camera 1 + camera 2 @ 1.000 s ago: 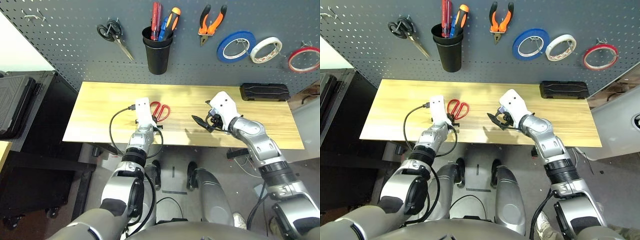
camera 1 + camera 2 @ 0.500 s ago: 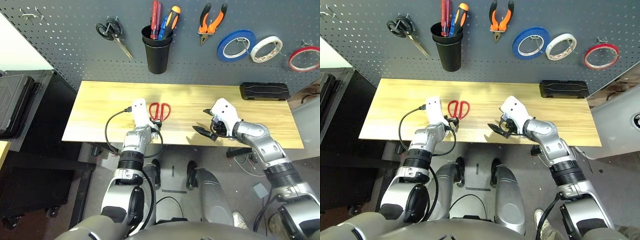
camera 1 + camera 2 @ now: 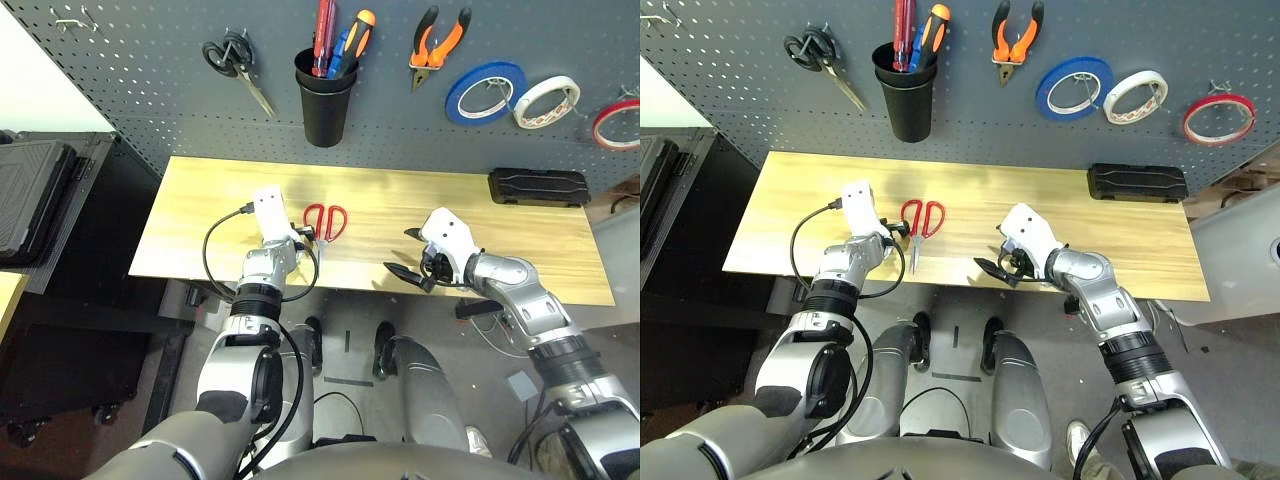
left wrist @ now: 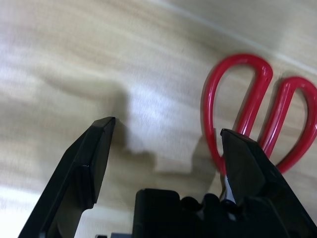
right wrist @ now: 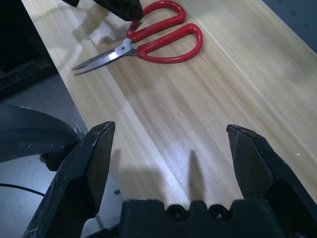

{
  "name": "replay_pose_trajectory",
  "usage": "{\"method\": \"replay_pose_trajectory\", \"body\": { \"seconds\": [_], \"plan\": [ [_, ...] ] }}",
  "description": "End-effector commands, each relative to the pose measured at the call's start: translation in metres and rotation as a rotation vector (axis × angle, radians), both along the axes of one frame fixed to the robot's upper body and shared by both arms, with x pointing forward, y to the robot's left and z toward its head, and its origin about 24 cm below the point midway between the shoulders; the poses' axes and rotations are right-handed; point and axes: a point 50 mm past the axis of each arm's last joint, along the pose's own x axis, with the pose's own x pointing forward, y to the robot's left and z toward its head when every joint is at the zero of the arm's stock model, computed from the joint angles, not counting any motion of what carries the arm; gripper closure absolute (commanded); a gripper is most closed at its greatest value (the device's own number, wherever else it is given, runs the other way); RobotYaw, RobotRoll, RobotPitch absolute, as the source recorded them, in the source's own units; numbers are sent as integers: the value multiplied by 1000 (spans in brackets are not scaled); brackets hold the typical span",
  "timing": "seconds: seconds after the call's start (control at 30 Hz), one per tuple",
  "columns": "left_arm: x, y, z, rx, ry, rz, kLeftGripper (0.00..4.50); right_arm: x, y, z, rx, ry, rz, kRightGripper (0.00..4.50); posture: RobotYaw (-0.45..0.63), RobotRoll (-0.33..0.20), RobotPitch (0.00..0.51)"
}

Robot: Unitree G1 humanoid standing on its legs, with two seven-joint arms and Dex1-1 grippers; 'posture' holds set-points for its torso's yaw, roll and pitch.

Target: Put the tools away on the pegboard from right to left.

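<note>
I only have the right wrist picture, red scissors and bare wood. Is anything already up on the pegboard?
Observer: Yes, the left eye view shows orange-handled pliers on the pegboard.
Operator: And the slim red screwdriver?
Observer: It stands in the black cup, beside an orange-and-black handle.
Operator: Is the left tool gripping the scissors?
Observer: No. In the left wrist view, the left tool is open with bare wood between its fingers; the scissors' red handles are off to one side.
</note>
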Motion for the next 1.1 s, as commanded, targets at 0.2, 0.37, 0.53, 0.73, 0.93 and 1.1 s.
{"method": "replay_pose_trajectory", "body": {
  "seconds": [0.2, 0.37, 0.53, 0.73, 0.93, 1.1],
  "plan": [
    [-7, -7, -28, 30, 65, -24, 50, -9, 2, -1, -18, -6, 37, 0, 74, 0, 292],
    [-9, -8, -34, 68, 72, -56, 407, -13, 2, 1, -34, -16, 68, 0, 65, 0, 292],
    [-13, -11, -39, 102, 83, -85, 2042, -14, 3, 2, -36, -19, 81, 0, 69, 0, 292],
    [-15, -12, -42, 108, 81, -86, 4430, -13, 5, 1, -33, -20, 86, 0, 78, 0, 292],
    [-10, -10, -33, 45, 3, -21, 4476, -9, 6, 3, -28, -37, 82, 0, 89, 0, 290],
    [-9, -10, -19, -28, -108, 5, 4476, -4, 4, 6, -14, -55, 83, 0, 105, 0, 286]
  ]
}}
